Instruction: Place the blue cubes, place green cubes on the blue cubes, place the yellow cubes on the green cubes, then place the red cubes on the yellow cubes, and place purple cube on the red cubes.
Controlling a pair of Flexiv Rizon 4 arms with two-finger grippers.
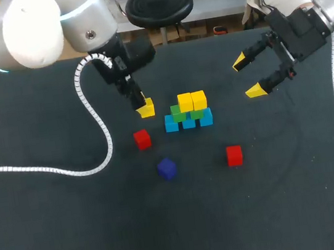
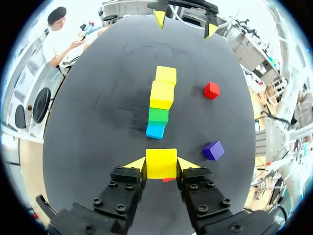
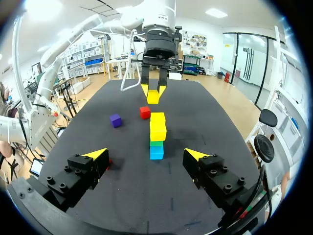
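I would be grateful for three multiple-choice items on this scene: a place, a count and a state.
1. The purple cube lies: A on the stack; B in a gripper; C alone on the table.
2. Red cubes on the table: A two; B one; C four.
3. The left gripper is: A open; B shut on a yellow cube; C shut on a red cube.
C, it sits apart from the rest; A, two are visible; B, both tips touch the cube's sides.

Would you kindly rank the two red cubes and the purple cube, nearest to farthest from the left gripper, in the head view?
1. Left red cube, close by the left gripper.
2. Purple cube, nearer the table's front edge.
3. Right red cube, far over on the right side.
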